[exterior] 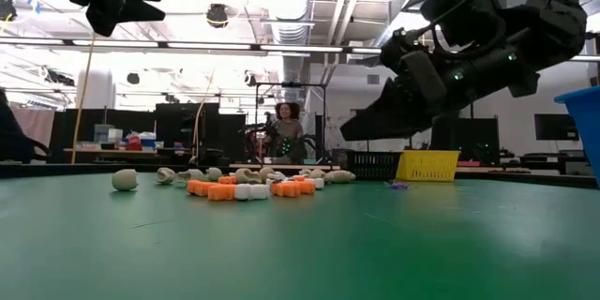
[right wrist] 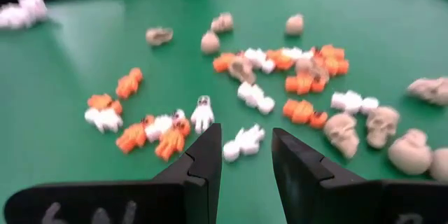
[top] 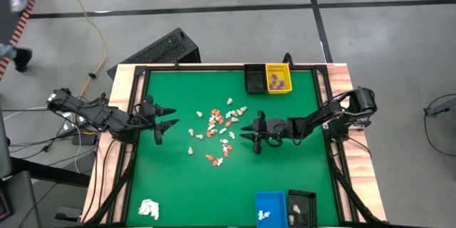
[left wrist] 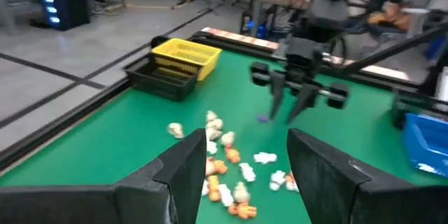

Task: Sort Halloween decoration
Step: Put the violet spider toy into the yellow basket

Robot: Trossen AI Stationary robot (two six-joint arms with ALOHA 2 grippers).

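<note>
The Halloween decoration pieces (top: 216, 132) lie scattered mid-table: orange, white and cream-beige figures, all loose on the green mat (top: 299, 164). My right gripper (top: 251, 137) is open just right of the pile and low over the mat. In the right wrist view, its fingers (right wrist: 246, 140) stand either side of a white piece (right wrist: 243, 142) without touching it. A tiny purple piece (left wrist: 263, 118) lies on the mat below that gripper. My left gripper (top: 169, 117) is open (left wrist: 245, 143), held high left of the pile (exterior: 112, 0).
At the far edge stand a yellow bin (top: 278, 78) holding purple pieces and a black bin (top: 254, 78). At the near edge are a blue bin (top: 269, 208) with a white piece and a black bin (top: 301, 208) with cream pieces. A white wadded lump (top: 148, 209) lies near-left.
</note>
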